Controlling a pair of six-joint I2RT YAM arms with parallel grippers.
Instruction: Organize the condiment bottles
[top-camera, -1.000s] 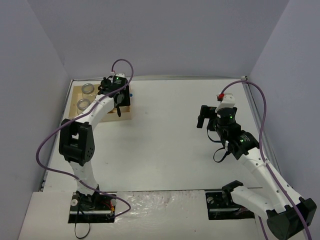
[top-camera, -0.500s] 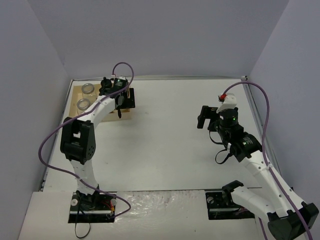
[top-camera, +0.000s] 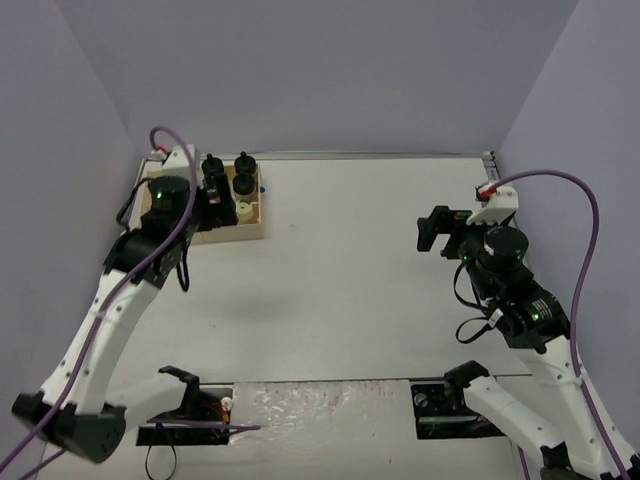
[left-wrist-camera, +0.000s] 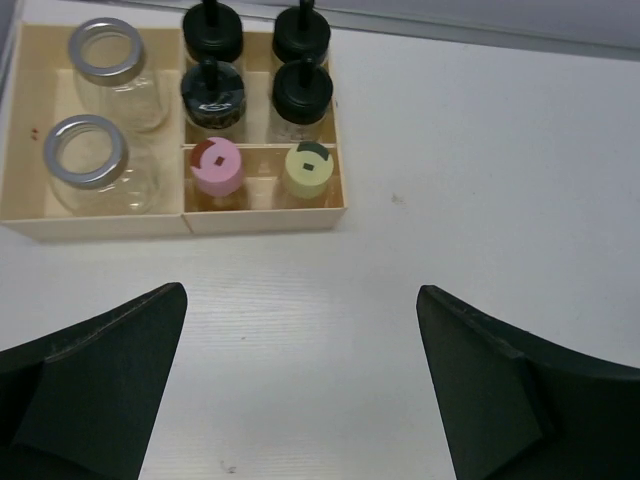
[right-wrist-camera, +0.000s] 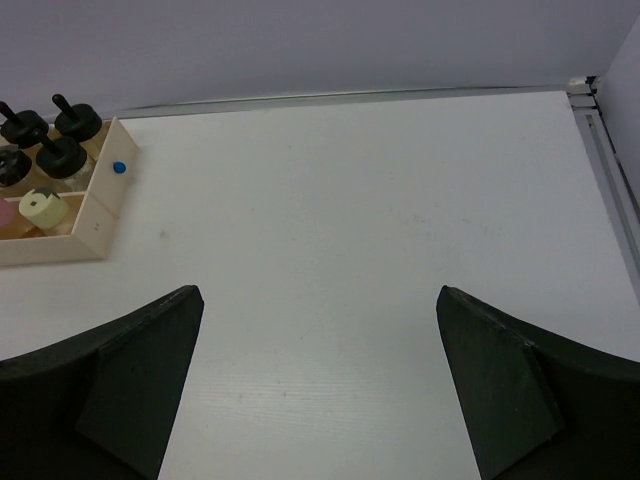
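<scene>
The condiment bottles all stand in the wooden tray (left-wrist-camera: 262, 218). Two silver-rimmed clear jars (left-wrist-camera: 104, 52) fill its left side, and several black-capped ones (left-wrist-camera: 303, 90) sit at the back right. A pink-capped one (left-wrist-camera: 217, 166) and a yellow-green-capped one (left-wrist-camera: 307, 168) stand in the front row. My left gripper (left-wrist-camera: 300, 300) hangs open above bare table on the near side of the tray, holding nothing. My right gripper (right-wrist-camera: 318, 295) is open and empty over the right half of the table, far from the tray (right-wrist-camera: 95, 226).
The tray (top-camera: 250, 233) sits at the table's far left, close to the left wall. A raised rail (right-wrist-camera: 590, 150) runs along the right edge and another along the back wall. White table top (top-camera: 340, 270) lies between the two arms.
My left gripper opened over the tray's right compartments, then the arm pulled back and up, leaving the bottles standing there. The right arm drifted a little to the right.
</scene>
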